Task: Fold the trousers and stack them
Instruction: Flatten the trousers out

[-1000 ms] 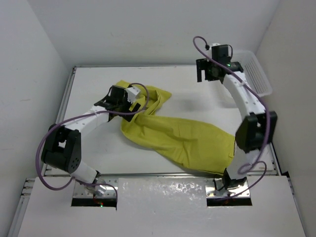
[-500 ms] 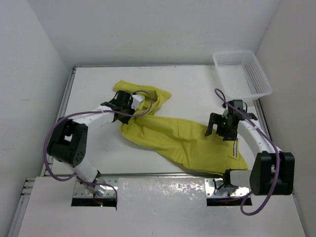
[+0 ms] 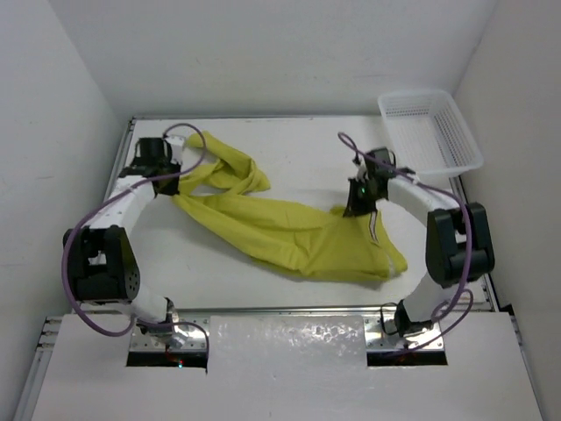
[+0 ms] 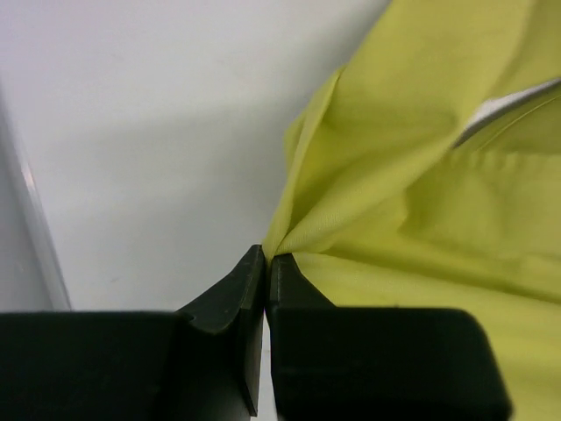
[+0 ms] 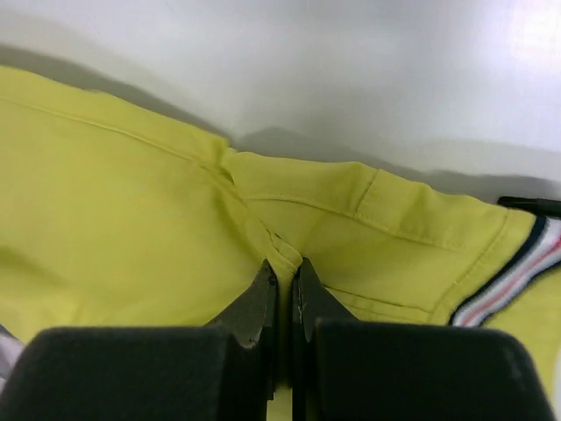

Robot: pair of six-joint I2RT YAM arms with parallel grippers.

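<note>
A white table [image 3: 307, 149] is seen from above. The trousers [image 3: 289, 232] are stretched across it, left of the basket [image 3: 456, 132] and nearer than it, with the waistband end towards the basket. The left gripper [image 4: 266, 259], well left of the basket, is clamped on a fold of leg cloth. The right gripper [image 5: 285, 267], near the basket, is pinched on the waistband, beside its striped trim [image 5: 517, 281]
</note>
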